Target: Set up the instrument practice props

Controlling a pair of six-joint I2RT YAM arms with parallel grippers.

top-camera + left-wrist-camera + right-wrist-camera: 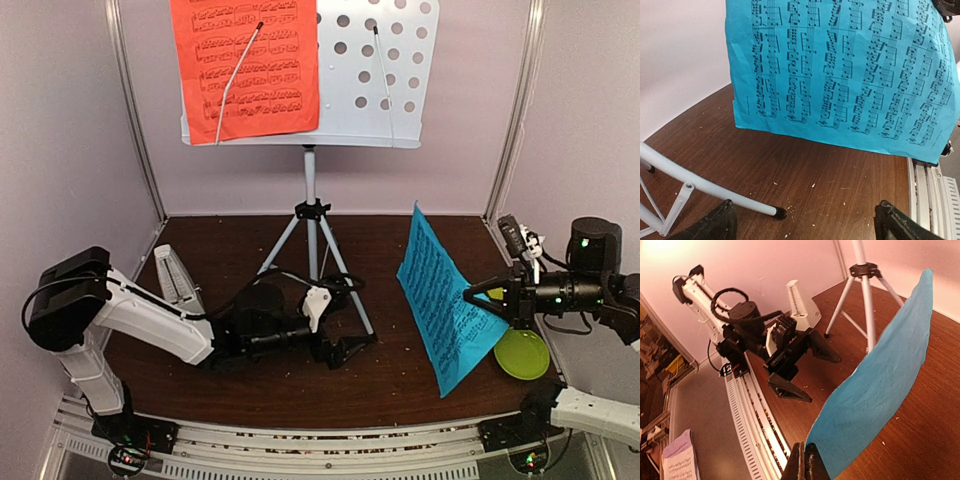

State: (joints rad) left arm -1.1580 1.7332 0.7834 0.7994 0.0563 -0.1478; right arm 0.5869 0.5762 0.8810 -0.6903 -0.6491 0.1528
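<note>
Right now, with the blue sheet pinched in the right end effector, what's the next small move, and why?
Probably move the right end effector left, bringing the blue sheet to the open left one. The red page already covers the desk's left half, its right half is bare, and the left end effector is open, facing the sheet.

Stand at centre back, props to either side.

At centre back of the counter (pixel 400 390), the tripod (pixel 311 215), carrying the music-stand desk (pixel 370 70) on top; on the left half of that desk, the first sheet-music page (pixel 245 65). Left of the tripod, by the left wall, the metronome (pixel 178 280), just behind the left arm. Before the tripod's feet, the left gripper (pixel 345 350), facing right toward the second sheet-music page (pixel 445 300). That page upright, right of the tripod, pinched at its right edge in the right gripper (pixel 480 298). Just right of it, below the right gripper, the plate (pixel 525 355) on the counter.
</note>
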